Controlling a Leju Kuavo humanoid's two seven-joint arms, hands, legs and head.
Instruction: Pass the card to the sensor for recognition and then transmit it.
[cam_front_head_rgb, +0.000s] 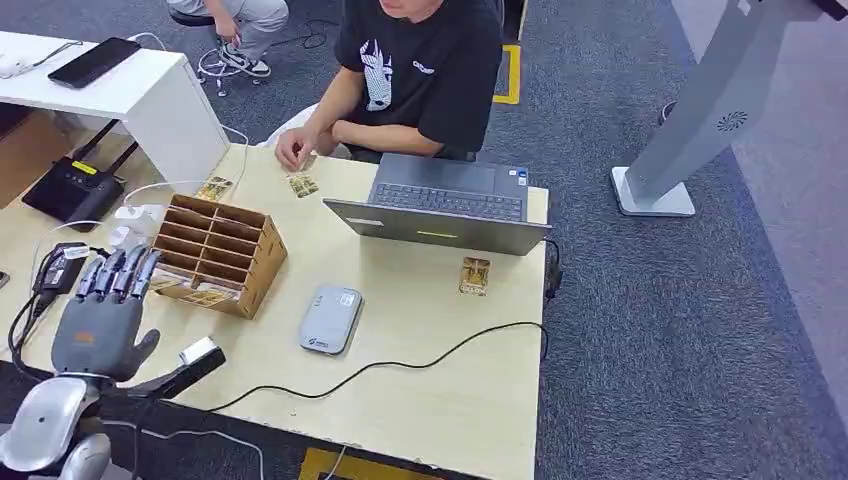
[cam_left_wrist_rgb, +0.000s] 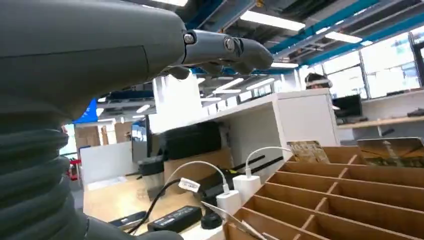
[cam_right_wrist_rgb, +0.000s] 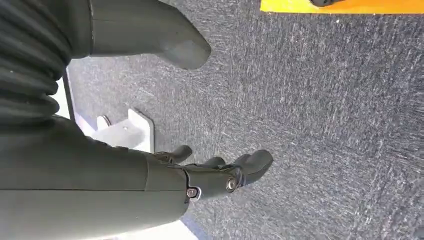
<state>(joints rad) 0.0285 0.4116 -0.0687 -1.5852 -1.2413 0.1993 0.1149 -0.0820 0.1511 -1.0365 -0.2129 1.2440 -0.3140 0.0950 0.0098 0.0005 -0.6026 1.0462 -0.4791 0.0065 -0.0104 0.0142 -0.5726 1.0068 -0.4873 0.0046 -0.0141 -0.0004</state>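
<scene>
Head view: Looking down on the wooden table (cam_front_head_rgb: 430, 350), we find our left hand (cam_front_head_rgb: 105, 315) raised at the near left, fingers spread and straight, holding nothing, fingertips just short of the wooden card box (cam_front_head_rgb: 215, 255).
Card: one card (cam_front_head_rgb: 207, 296) lies in the nearest slot of the box, right beside our fingertips; others rest loose on the table, one card by the laptop (cam_front_head_rgb: 474, 275) to the right, two far cards (cam_front_head_rgb: 300, 184) near the seated person (cam_front_head_rgb: 420, 70).
Sensor: the grey card reader (cam_front_head_rgb: 330, 318) sits flat on the table, right of the box and nearer to us than the laptop (cam_front_head_rgb: 440, 205).
Left wrist view: our left hand's fingers (cam_left_wrist_rgb: 235, 50) are raised short of the box's dividers (cam_left_wrist_rgb: 350, 195), apart and carrying nothing; chargers and white cables (cam_left_wrist_rgb: 230, 195) sit beyond the box's far left side.
Right wrist view: our right hand (cam_right_wrist_rgb: 215, 175) hangs over grey carpet (cam_right_wrist_rgb: 325, 125), fingers loosely curled and apart, gripping nothing.
Step in hand: we judge we are reaching for a card in the box.
Doing it well: we should lower the fingertips into the near slot, pinch the card by its edge, lift it clear of the dividers, then carry it right and hold it flat over the reader.
</scene>
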